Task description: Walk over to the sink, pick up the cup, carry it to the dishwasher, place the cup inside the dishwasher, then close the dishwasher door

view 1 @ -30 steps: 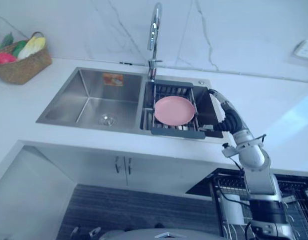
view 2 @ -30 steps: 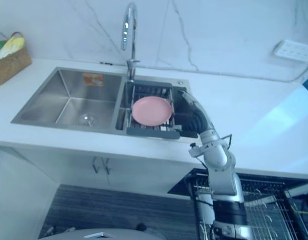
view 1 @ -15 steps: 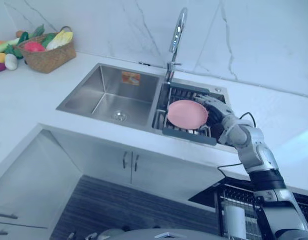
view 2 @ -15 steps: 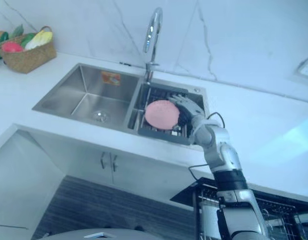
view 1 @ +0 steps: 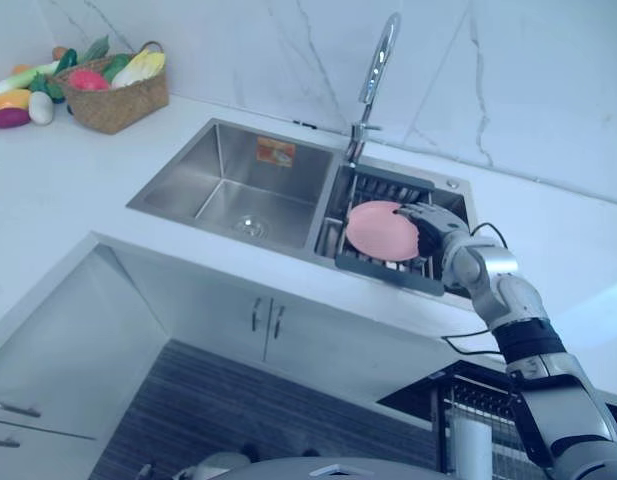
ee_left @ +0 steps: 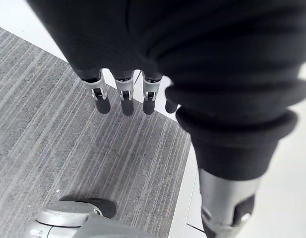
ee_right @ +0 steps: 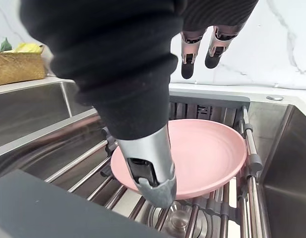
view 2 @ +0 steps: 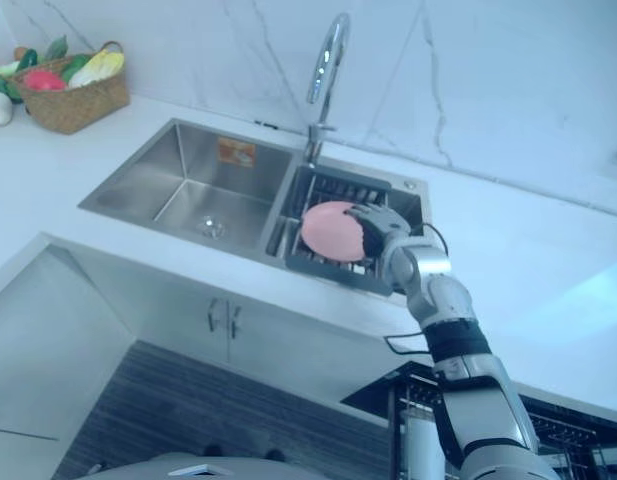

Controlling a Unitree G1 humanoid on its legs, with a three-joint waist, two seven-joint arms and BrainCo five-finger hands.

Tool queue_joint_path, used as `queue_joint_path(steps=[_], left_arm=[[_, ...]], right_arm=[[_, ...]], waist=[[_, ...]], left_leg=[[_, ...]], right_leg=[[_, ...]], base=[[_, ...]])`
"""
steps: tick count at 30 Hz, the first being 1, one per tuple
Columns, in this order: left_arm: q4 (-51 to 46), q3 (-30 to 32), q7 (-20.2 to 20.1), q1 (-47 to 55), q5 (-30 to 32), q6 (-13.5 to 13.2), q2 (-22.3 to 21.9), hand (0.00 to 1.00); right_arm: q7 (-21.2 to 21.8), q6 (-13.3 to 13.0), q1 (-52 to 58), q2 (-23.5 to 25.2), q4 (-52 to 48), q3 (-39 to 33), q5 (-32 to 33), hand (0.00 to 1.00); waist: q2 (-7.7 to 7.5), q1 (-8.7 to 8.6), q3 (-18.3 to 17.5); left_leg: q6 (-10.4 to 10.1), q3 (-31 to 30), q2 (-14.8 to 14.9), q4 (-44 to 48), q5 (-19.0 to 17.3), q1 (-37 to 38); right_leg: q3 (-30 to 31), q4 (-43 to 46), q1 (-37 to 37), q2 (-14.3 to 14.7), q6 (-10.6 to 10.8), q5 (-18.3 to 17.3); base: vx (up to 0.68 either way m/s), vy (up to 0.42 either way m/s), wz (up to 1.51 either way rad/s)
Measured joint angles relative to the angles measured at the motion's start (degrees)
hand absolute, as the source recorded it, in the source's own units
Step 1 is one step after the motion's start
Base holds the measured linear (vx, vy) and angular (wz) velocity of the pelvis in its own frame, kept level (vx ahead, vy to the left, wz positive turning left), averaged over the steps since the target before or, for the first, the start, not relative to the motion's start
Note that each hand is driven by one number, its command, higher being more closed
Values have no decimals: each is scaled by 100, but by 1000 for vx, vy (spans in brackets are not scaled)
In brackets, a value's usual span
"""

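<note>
Right of centre in the left eye view, the right hand (view 1: 429,221) hangs over the pink plate (view 1: 378,230) on the sink rack (view 1: 386,271), fingers apart, holding nothing. A round steel thing (ee_right: 176,219) under the bars is the sink drain. The left hand (ee_left: 124,99) hangs with straight fingers.

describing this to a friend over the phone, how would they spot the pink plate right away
Find the steel double sink set in the white counter; its right basin, by the tap, holds a dark rack. The plate lies on that rack, the only round pink thing there, with the right robot hand close by it.
</note>
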Motion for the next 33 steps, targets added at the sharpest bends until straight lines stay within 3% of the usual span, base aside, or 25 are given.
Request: queue_joint_path(steps=[12,20,33], left_arm=[[-168,-214,156,2,-2,67,21,0],[-390,-355,224,-29,-87,68,102,0],[-445,-396,263,-45,-431,67,105,0]], right_arm=[[-461,338,-37,4,479,4,-106,0],[-692,589,-622,-1,943,81,-81,0],[-920,619,-955,-50,1115,230,14,0]], waist=[[23,78,295],[15,128,557],[22,293,862]], left_leg=[[9,-26,-6,0,52,-115],[-6,-171,-22,35,131,-330],[-6,-290,-29,37,212,-516]], right_leg=[[-19,17,-113,-7,-18,15],[-130,43,-294,-21,-33,27],[-92,130,-498,-43,-34,26]], base=[[1,22,1],[12,32,9],[-1,35,6]])
